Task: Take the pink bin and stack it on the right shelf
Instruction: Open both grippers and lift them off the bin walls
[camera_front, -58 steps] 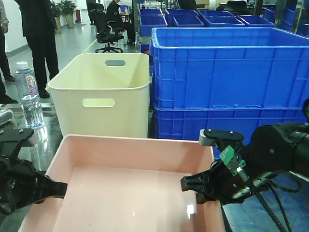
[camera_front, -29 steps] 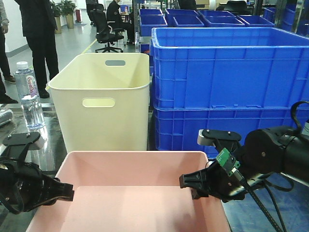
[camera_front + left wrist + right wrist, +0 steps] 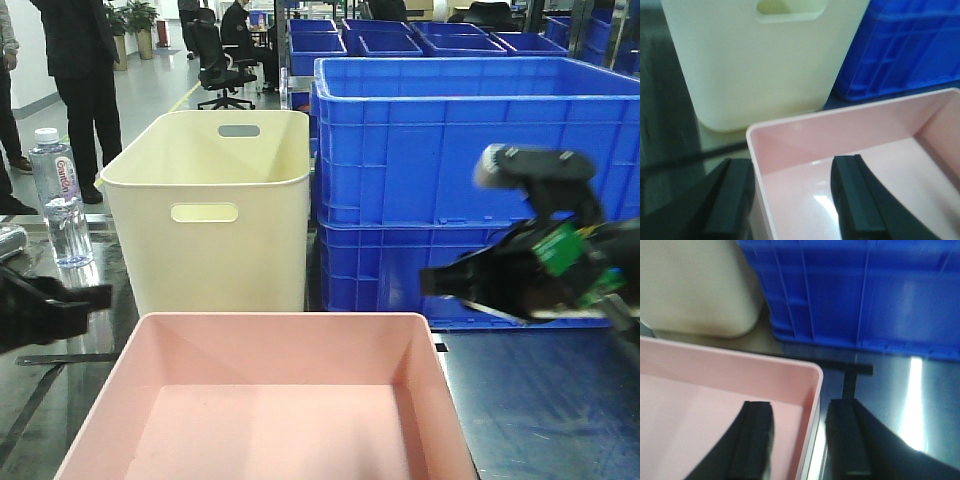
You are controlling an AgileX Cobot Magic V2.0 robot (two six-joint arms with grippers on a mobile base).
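Pink bin (image 3: 270,400) sits low on the table in front of the cream bin (image 3: 210,205). Left gripper (image 3: 790,200) spread open, raised clear of the bin's left wall, not clamped. Right gripper (image 3: 800,437) open too, raised clear of the right wall.

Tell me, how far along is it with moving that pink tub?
Nearly finished. The bin has been moved and let go: the pink bin sits on the dark table in front of the cream bin. In hand: the left gripper and right gripper are open, each raised clear of a side wall, gripping nothing. Left to do: finish moving the grippers away.
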